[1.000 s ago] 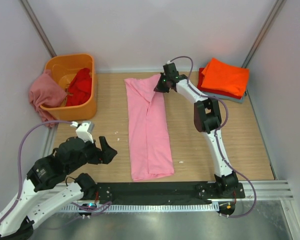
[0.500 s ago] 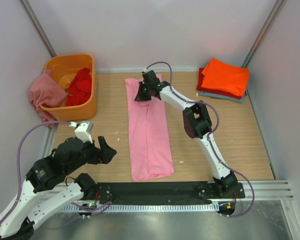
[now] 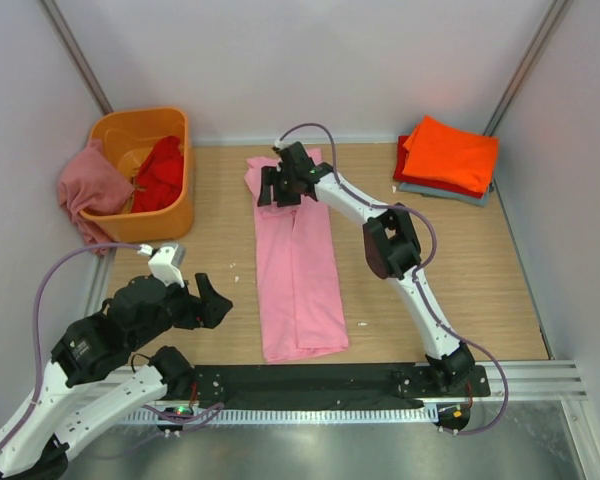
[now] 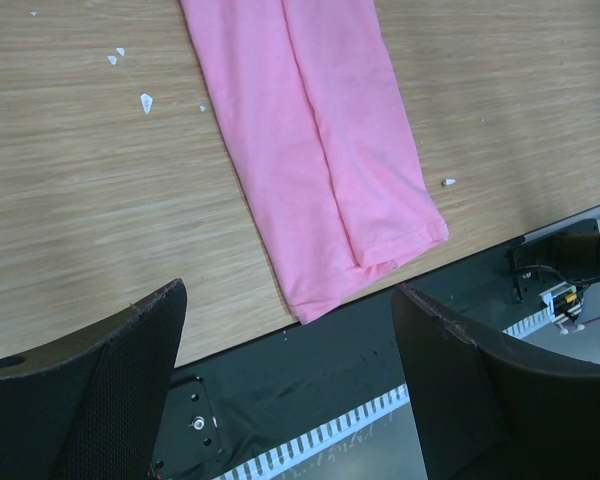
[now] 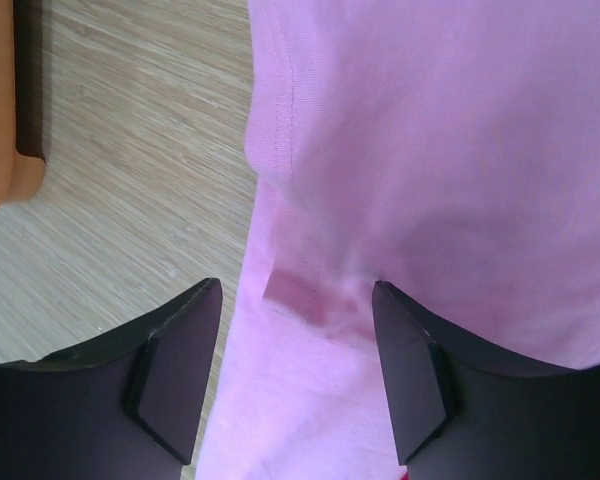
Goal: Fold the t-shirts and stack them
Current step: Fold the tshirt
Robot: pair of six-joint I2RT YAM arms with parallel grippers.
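Long light pink cotton t-shirt (image 3: 298, 270) flat on the wooden worktop (image 3: 480, 260), middle of the frame. Soft and floppy; best pinched at its upper edge. Right claw (image 5: 295, 290) wide open there, left claw (image 4: 288, 290) wide too.

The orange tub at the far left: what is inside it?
A red shirt lies inside the tub; a dusty rose shirt hangs over its left rim. Anything beneath them is hidden.

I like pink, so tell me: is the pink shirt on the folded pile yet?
No, the pink shirt lies spread out, well apart from the folded pile.
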